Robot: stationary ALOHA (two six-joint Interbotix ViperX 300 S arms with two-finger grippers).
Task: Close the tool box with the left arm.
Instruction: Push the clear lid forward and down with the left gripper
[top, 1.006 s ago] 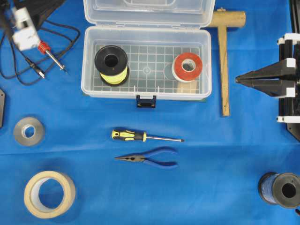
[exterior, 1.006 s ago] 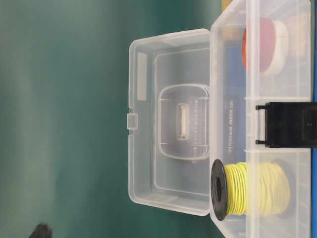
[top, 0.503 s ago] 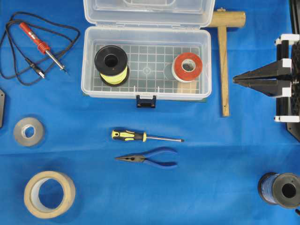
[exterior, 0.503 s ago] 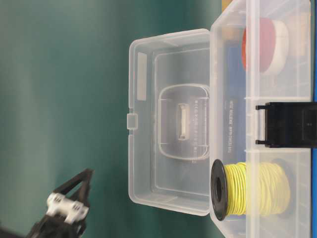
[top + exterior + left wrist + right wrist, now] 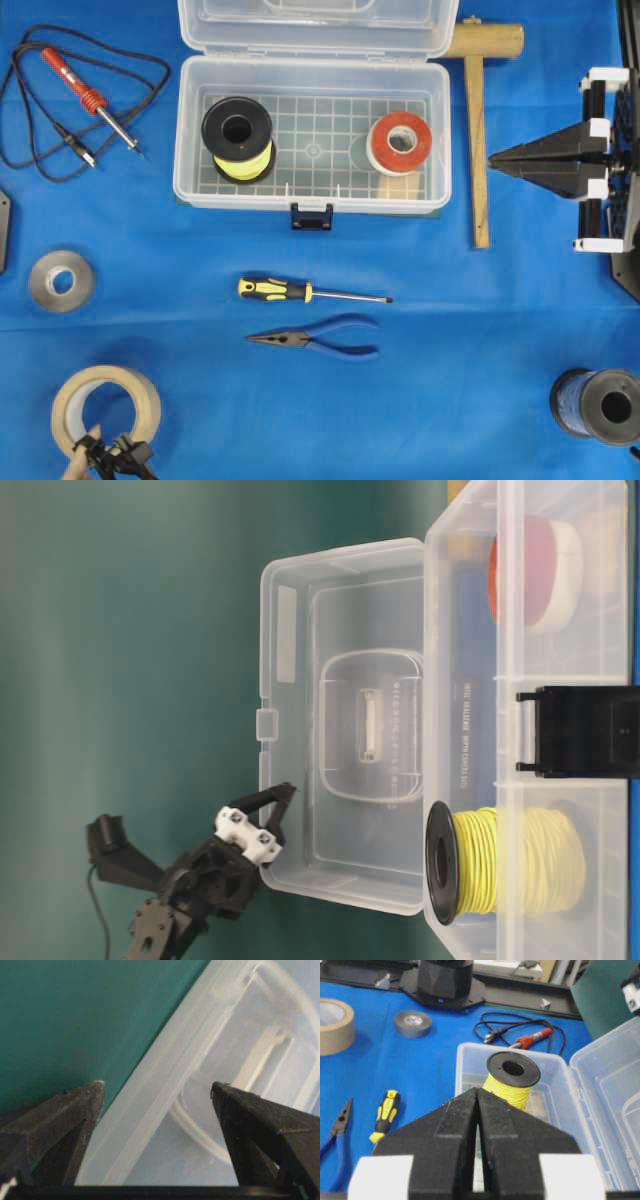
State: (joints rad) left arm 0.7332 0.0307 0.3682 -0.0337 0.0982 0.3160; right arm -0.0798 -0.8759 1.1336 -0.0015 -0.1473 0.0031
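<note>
The tool box (image 5: 312, 135) stands open, lid (image 5: 340, 720) raised. The left gripper (image 5: 157, 1095) is spread wide and holds nothing; the lid's rim lies between its fingers (image 5: 65, 1115). The right gripper (image 5: 477, 1125), pressed closed and empty, hangs beside the box.

The clear plastic tool box (image 5: 312, 135) stands open at the counter's (image 5: 480, 330) far edge, its raised lid (image 5: 340, 720) upright. Open air lies behind the lid, where the left end effector (image 5: 283, 810), fingers spread, straddles the lid's rim. A wooden mallet (image 5: 478, 130) lies just beside the box's right wall.
</note>
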